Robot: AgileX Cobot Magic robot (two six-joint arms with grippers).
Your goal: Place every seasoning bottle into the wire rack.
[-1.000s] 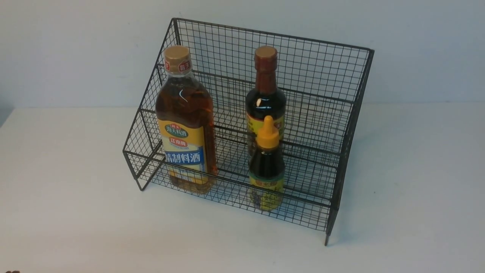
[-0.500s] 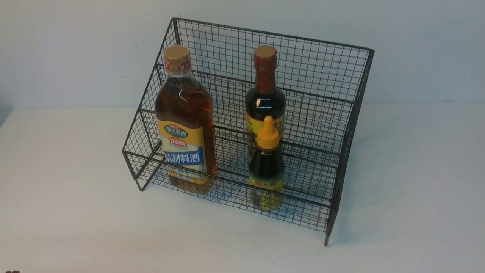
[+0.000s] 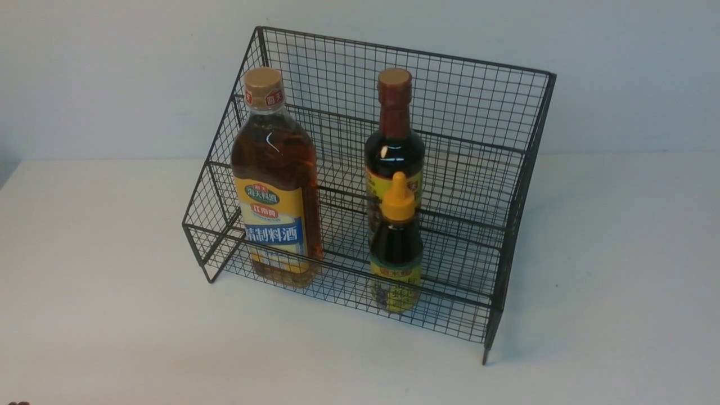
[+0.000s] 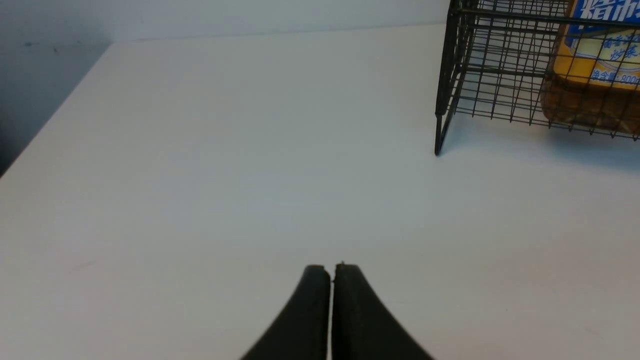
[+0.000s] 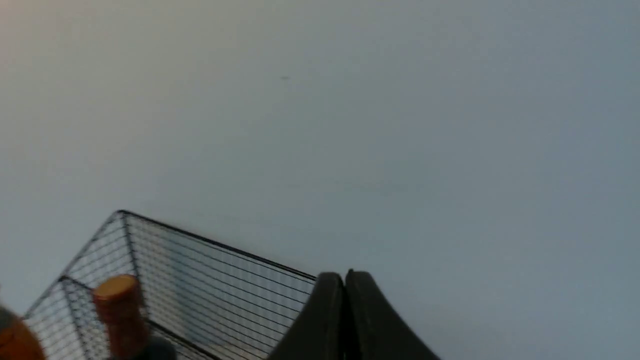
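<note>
"Where do your jaws stand?"

"Both pairs are closed, tip against tip, with nothing between them. My left gripper (image 4: 332, 272) points over bare table (image 4: 240, 175); my right gripper (image 5: 346, 280) has the rack's mesh and the wall (image 5: 450, 150) beyond it."

"And the bottles?"

"All three are in the rack (image 3: 337, 270). The big bottle (image 3: 270, 191) stands toward its left end, the dark bottle (image 3: 395, 135) farther right on a tier behind, and the small bottle (image 3: 398, 253) right in front of that one, at the low front rail."

"So what does the coming move turn on?"

"Distance, I'd say, since the placing looks done. Every bottle has its long axis upright, near enough, and lies ahead of my jaws, well apart from them. If one needed a nudge, the big one is on my left arm's side; the dark and small ones sit right of the rack's middle, so I'd judge the right arm the handier for those."

"Any risk?"

"Going for the dark bottle from the front, I'd meet the small one's yellow nozzle first. I'd have to come from above, with jaws spread. Better, I think, to leave them standing and keep both arms clear of the mesh."
</note>
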